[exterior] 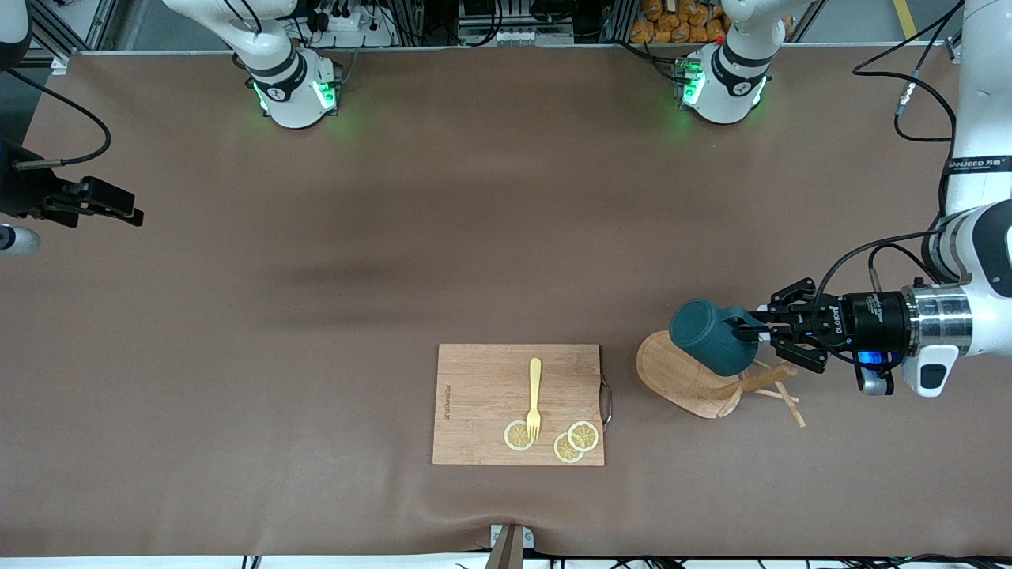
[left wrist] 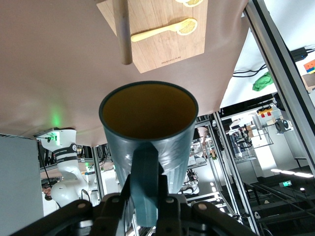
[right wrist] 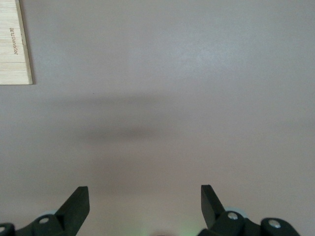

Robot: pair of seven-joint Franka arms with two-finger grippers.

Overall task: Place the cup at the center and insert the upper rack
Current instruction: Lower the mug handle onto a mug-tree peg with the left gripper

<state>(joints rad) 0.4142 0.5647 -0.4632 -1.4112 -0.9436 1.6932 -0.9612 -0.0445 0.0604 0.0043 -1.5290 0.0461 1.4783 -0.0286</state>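
The dark teal cup (exterior: 710, 336) is held tipped bottom-up in the air, its mouth turned down toward the table. My left gripper (exterior: 751, 326) is shut on its loop handle (left wrist: 145, 187); the tan-yellow inside (left wrist: 147, 109) shows in the left wrist view. The cup hangs over the upper rack (exterior: 672, 371), a light wooden mug tree standing upright beside the cutting board, toward the left arm's end, with its post (exterior: 755, 383) and pegs above the table. The post (left wrist: 123, 34) also shows in the left wrist view. My right gripper (exterior: 111, 204) is open and empty and waits over bare table at the right arm's end.
A rectangular wooden cutting board (exterior: 482, 379) lies near the front camera at mid table, with a yellow fork (exterior: 535, 395) and three lemon slices (exterior: 518, 435) on it. Its corner (right wrist: 15, 44) shows in the right wrist view. Brown cloth covers the table.
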